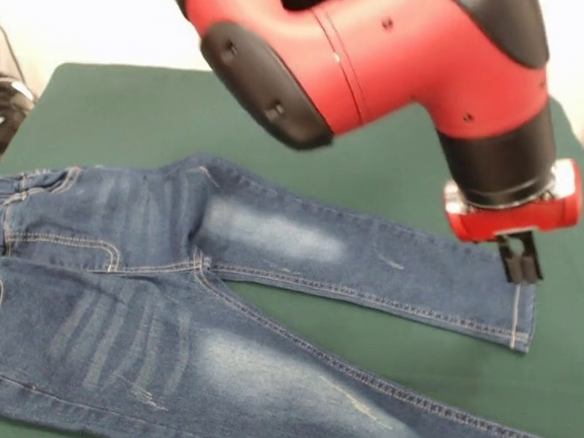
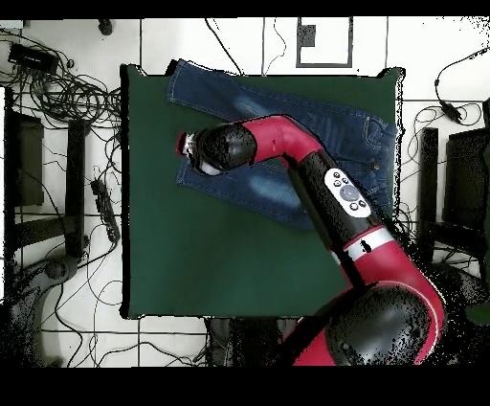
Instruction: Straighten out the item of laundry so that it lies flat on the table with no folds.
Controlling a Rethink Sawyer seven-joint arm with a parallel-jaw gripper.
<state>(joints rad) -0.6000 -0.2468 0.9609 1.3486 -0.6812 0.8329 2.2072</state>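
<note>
The blue denim jeans (image 1: 165,310) lie spread on the dark green table (image 1: 377,155), waistband with brass button at the left and both legs running right. The far leg shows a faded whitish patch and ends in a hem at the right. My gripper (image 1: 519,263) hangs from the red arm right at the top corner of that hem, touching or just above it. In the overhead view the jeans (image 2: 287,115) lie along the table's top part (image 2: 211,249), and the gripper (image 2: 184,144) is at the left end of the lower leg. The near leg runs out of the front view.
The red arm (image 1: 364,54) crosses above the far side of the table. Cables and dark equipment (image 2: 57,96) lie on the floor left of the table, and more gear (image 2: 459,191) stands to its right.
</note>
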